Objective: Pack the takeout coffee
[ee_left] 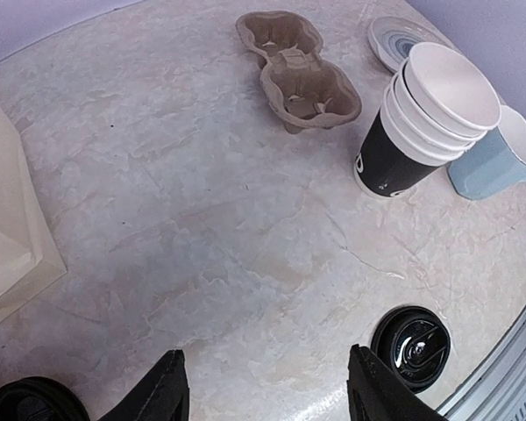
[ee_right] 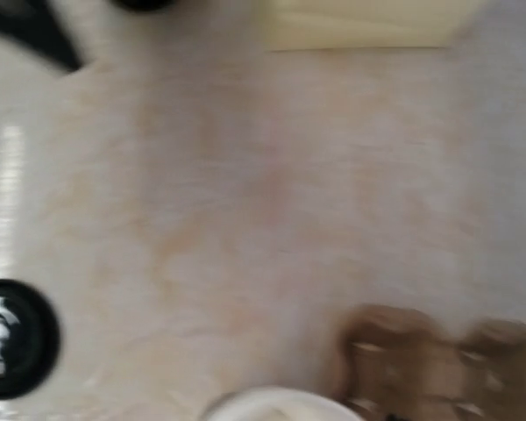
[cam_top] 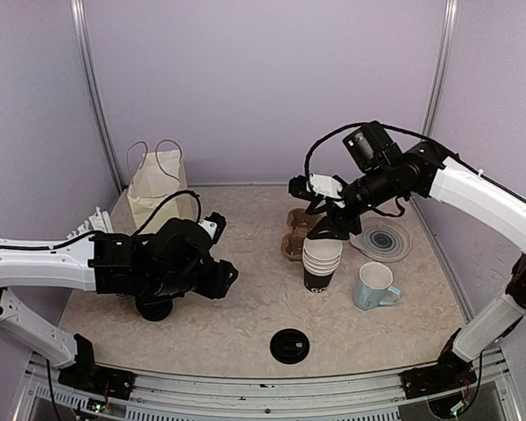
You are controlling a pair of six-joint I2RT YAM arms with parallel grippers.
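Right now the cups are standing in one stack near the middle of the table, each cup sitting inside the next. The top cup is showing its white inside. The mug is standing just beside the stack, and its inside is looking white too. The right pincer is hanging right at the top of the stack, and it is spread, not yet pinching. The left pincer is hovering well above the table with its fingers spread apart, pinching nothing. A lid is lying flat near the front edge. A second lid is lying under the left arm. The tray is sitting just behind the cups with its round pockets facing up. The plate is lying behind the mug. The bag is standing at the back left, its inside hidden.
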